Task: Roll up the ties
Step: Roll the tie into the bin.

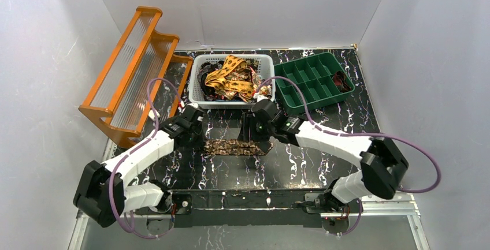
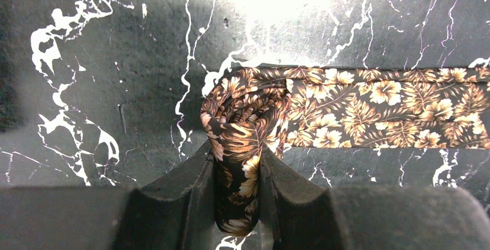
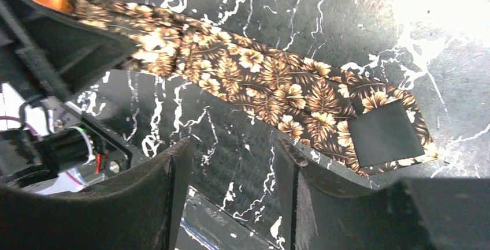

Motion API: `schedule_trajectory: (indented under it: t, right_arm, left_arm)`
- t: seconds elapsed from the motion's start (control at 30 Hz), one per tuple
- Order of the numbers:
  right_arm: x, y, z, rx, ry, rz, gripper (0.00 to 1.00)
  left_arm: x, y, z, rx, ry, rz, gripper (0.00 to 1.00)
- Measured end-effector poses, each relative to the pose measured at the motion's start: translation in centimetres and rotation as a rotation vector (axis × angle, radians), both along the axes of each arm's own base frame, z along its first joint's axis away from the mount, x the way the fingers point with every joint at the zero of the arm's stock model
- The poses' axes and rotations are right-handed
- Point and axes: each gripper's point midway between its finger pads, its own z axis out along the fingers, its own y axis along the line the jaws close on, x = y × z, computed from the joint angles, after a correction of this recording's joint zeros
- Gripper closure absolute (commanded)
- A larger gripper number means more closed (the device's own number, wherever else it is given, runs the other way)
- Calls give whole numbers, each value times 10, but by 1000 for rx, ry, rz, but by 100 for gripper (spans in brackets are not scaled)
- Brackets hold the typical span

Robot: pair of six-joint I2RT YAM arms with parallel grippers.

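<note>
A dark brown tie with a tan floral print (image 1: 237,146) lies flat on the black marble table between the two arms. My left gripper (image 1: 196,137) is shut on its rolled left end (image 2: 242,146), and the flat remainder (image 2: 393,114) runs off to the right. In the right wrist view the tie (image 3: 271,91) runs diagonally, with its wide end and black label (image 3: 386,131) at the right. My right gripper (image 3: 231,163) is open and empty, just above the tie's right end (image 1: 254,137). Several more ties, yellow-orange and dark (image 1: 228,79), fill a white basket.
The white basket (image 1: 231,101) stands at the back centre. A green compartment tray (image 1: 312,79) is to its right, with a dark item in one far-right cell. An orange ribbed rack (image 1: 133,68) leans at the back left. Purple cables loop over both arms.
</note>
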Motion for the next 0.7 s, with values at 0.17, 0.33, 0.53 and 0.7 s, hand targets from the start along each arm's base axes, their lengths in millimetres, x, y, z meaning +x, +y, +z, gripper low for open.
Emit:
schedule_trajectory:
  t: [0.17, 0.33, 0.53, 0.7]
  right_arm:
    - [7, -9, 30, 48, -71, -51, 32]
    - [11, -35, 27, 29, -81, -149, 30]
    - [10, -66, 13, 3, -57, -262, 27]
    - [9, -77, 20, 37, -60, -321, 24]
  left_arm:
    - [7, -7, 6, 107, -40, -30, 85]
    - [11, -13, 16, 209, -94, -51, 84]
    - [10, -24, 18, 325, -138, -99, 84]
    - [10, -31, 12, 430, -157, -139, 82]
